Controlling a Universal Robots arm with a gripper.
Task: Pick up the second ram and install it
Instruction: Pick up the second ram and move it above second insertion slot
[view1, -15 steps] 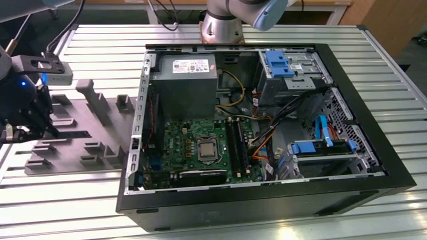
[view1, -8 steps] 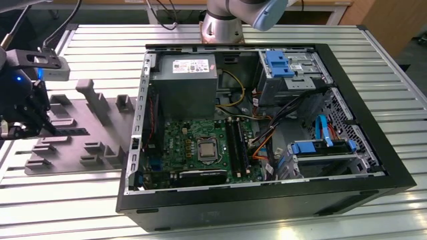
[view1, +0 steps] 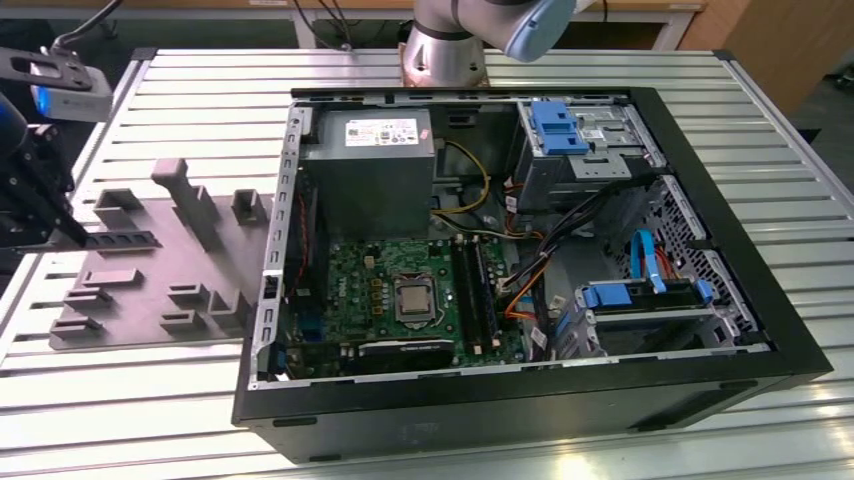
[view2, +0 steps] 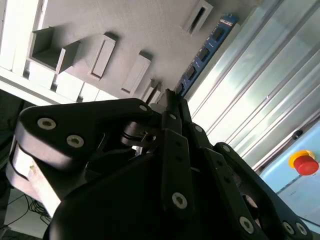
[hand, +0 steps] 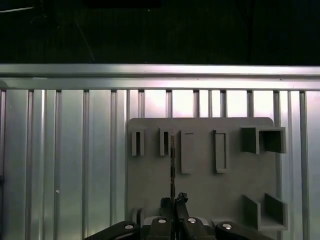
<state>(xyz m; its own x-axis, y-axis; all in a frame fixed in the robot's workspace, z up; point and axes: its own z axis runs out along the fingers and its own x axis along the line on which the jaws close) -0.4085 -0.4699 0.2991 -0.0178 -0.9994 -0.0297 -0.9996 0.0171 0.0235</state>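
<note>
My gripper (hand: 173, 201) is shut on the second ram (hand: 172, 162), which shows edge-on as a thin dark strip reaching out from the fingertips over the grey tray (hand: 200, 190). In the second wrist view the ram (view2: 206, 49) is a long bluish board with black chips, sticking out past the gripper (view2: 170, 100). In the exterior view the gripper (view1: 54, 215) hangs at the exterior view's far left, beside the tray (view1: 134, 290). The motherboard (view1: 400, 275) with its long black slots (view1: 470, 290) lies inside the open computer case (view1: 534, 400), well to the right of the gripper.
The tray carries raised blocks and narrow pockets (hand: 187, 159). A ribbed metal tabletop (view1: 160, 400) surrounds the tray and case. Inside the case are a grey power supply (view1: 367, 165), blue drive brackets (view1: 554, 125) and loose cables (view1: 527, 285). A red button (view2: 304, 163) sits at the table's side.
</note>
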